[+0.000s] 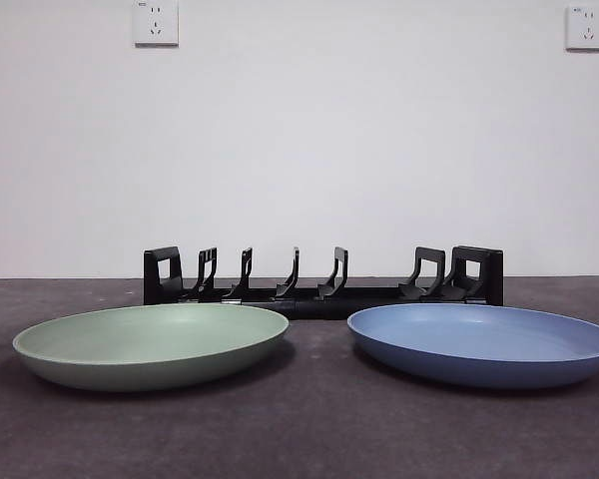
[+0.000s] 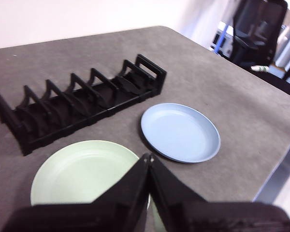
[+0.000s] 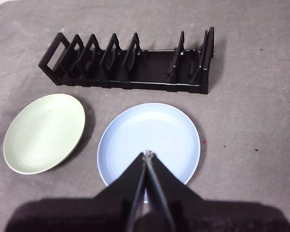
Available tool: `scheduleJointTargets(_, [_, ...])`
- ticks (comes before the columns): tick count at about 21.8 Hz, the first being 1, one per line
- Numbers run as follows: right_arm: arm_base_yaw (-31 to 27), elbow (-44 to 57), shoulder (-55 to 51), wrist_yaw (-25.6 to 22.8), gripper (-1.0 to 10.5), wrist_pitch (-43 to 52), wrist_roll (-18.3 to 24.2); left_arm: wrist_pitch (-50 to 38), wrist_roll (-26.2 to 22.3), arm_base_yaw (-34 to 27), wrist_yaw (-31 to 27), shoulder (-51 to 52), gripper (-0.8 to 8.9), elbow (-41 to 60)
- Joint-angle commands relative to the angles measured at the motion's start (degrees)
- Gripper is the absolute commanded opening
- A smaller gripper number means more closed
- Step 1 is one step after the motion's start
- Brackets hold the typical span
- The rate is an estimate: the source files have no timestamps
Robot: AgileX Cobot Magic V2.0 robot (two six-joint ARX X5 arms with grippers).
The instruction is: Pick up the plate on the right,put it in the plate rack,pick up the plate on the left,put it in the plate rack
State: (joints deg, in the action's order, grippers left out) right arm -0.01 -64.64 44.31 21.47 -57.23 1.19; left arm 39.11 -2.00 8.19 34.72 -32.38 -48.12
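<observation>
Plate rack (image 1: 323, 287) sits on the dark grey bench (image 1: 309, 429), toward the back near the white wall (image 1: 309, 140), long axis running side to side. All slots empty, curved prongs upright, blocky end pieces at both ends. Green plate (image 1: 152, 344) lies flat in front of the rack's left half, blue plate (image 1: 483, 343) flat in front of the right half; both right side up, nothing in them, apart from each other and just clear of the rack.

Front view shows no arm, only two wall sockets (image 1: 156, 22) high up. Left tool (image 2: 149, 157), jaws together at the tips, hangs above the near edge of the green plate, not touching. Right tool (image 3: 147, 154), jaws together too, hangs over the blue plate's near part. Left wrist view alone shows the bench's far edge and a black office chair (image 2: 257, 29) beyond it.
</observation>
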Motion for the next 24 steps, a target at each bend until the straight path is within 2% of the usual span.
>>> scheduleJointTargets(1, [0.0,-0.2,0.2,0.2,0.0,-0.3,0.9,0.3,-1.7,1.6,0.2,-1.2,0.0,-0.2])
scheduleJointTargets(3, [0.0,-0.3,0.4,0.2,0.0,-0.2,0.8,0.3,-1.7,2.5,0.3,-2.2,0.16,-0.3])
scheduleJointTargets(4, [0.0,-0.3,0.5,0.2,0.1,-0.2,0.7,0.3,-1.6,3.0,0.3,-2.6,1.11,-0.4])
scheduleJointTargets(5, [0.0,-0.3,0.5,0.4,0.7,-0.2,0.7,0.3,-1.6,3.3,1.1,-3.0,2.86,-0.5])
scheduleJointTargets(6, [0.0,-0.3,0.5,1.1,2.0,-0.2,0.6,0.4,-1.6,3.5,2.3,-3.1,4.97,-0.9])
scheduleJointTargets(7, [0.0,-0.3,0.5,2.0,3.6,-0.2,0.5,0.3,-1.6,3.6,3.5,-3.5,6.34,-1.4])
scheduleJointTargets(8, [0.0,-0.3,0.5,2.7,5.0,-0.2,0.5,0.4,-1.6,3.6,4.0,-3.8,6.5,-2.1])
scheduleJointTargets(9, [0.0,-0.3,0.5,3.2,5.8,-0.2,0.4,0.5,-1.6,3.6,4.4,-4.4,6.5,-3.1])
scheduleJointTargets(11, [0.0,-0.3,0.5,4.6,5.7,-0.5,0.2,1.4,-1.7,4.2,4.6,-5.7,6.5,-5.4])
scheduleJointTargets(18, [0.0,-0.3,5.2,4.5,5.7,-1.6,-1.4,3.5,-9.5,10.4,4.3,-10.0,6.49,-9.8])
scheduleJointTargets(22, [0.0,-0.3,14.6,4.2,5.6,-1.1,-1.7,3.4,-14.9,16.5,3.8,-12.1,6.49,-9.8])
scheduleJointTargets(24, [0.0,-0.3,20.7,3.1,5.6,0.0,-1.7,3.3,-17.0,19.7,1.4,-13.3,6.49,-9.8])
